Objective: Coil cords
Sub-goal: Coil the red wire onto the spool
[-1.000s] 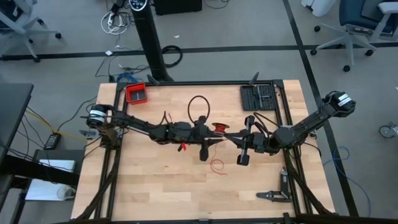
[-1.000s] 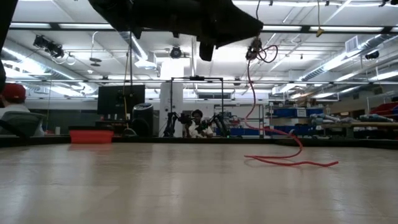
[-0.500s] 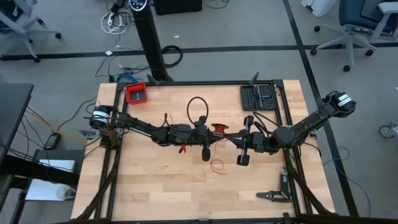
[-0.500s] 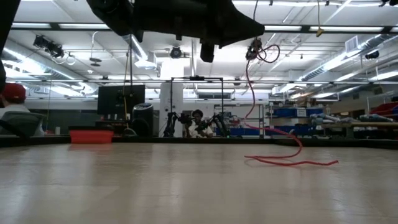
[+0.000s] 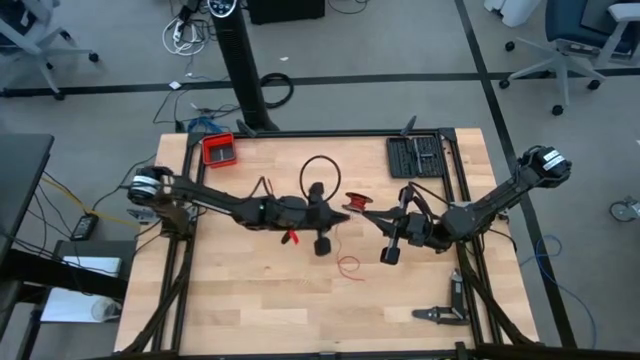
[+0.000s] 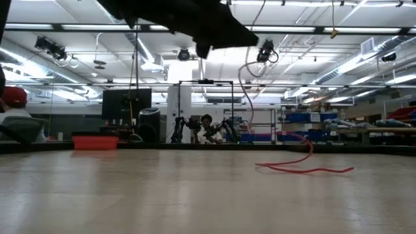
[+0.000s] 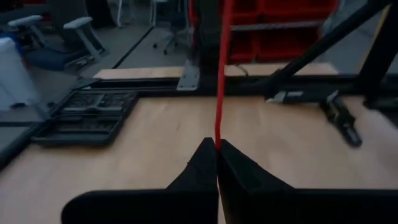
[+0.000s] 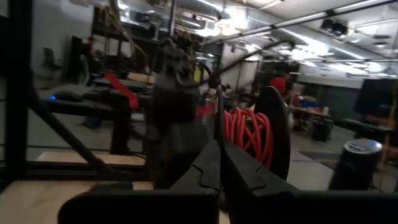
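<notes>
The left gripper (image 7: 217,144) is clenched on the thin red cord (image 7: 222,68), which runs taut straight away from the fingertips in the left wrist view. From above, this gripper (image 5: 335,212) hangs over the middle of the wooden table (image 5: 240,310), just beside a small red bundle of wound cord (image 5: 357,201). The right gripper (image 8: 219,144) is also closed, its fingertips meeting around the edge of a dark spool (image 8: 273,134) that carries the red windings (image 8: 244,134). From above, the right gripper (image 5: 375,214) sits just on the other side of the bundle, so the two grippers face each other with the coil between them. A loose tail of cord (image 6: 305,168) lies curled on the table below, seen at table height, and rises in a curve toward the arms overhead. A red tray (image 5: 219,150) and a black tool case (image 5: 416,155) lie farther back on the table.

Likely risk: the cord is very thin, so it may slip from the closed left fingers, or a hard pull may drag windings off the spool. The slack tail could also snag or tangle.

A second ago the left gripper was open; it has since shut on the cord and moved toward its own side, and the hanging cord now bows more.
</notes>
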